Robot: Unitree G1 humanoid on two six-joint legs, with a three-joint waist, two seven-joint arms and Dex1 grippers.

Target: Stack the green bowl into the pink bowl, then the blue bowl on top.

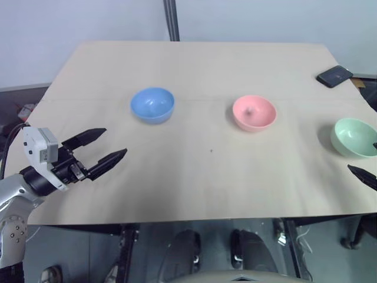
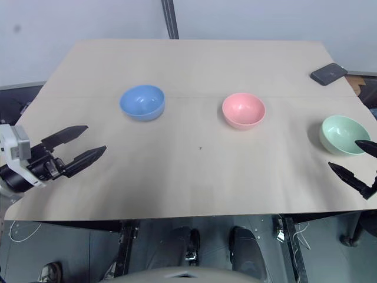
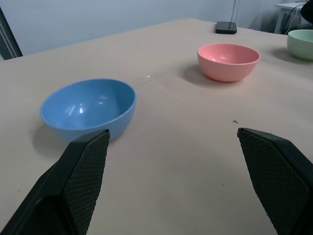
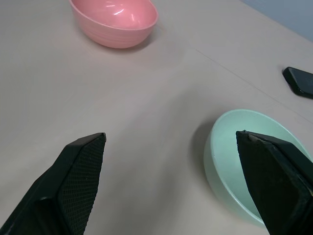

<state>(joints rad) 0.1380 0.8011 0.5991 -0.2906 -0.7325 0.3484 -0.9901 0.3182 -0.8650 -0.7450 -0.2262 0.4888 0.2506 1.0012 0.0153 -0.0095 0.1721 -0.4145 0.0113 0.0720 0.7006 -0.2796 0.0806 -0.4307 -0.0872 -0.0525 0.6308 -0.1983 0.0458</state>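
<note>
Smooth round green bowl [image 2: 343,134], pink bowl [image 2: 243,110], blue bowl [image 2: 142,102] sit apart.

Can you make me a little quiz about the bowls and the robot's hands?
1. True or false: the green bowl already sits inside the pink bowl.
2. Which bowl stands nearest the left hand? A green, B pink, C blue.
3. Fill the gap: the dark phone lies at the table's far ____ corner.

Key:
1. False. All three bowls stand apart on the table.
2. C, the blue bowl.
3. Right. Bonus: the left hand and the right hand are both open and empty.
</note>
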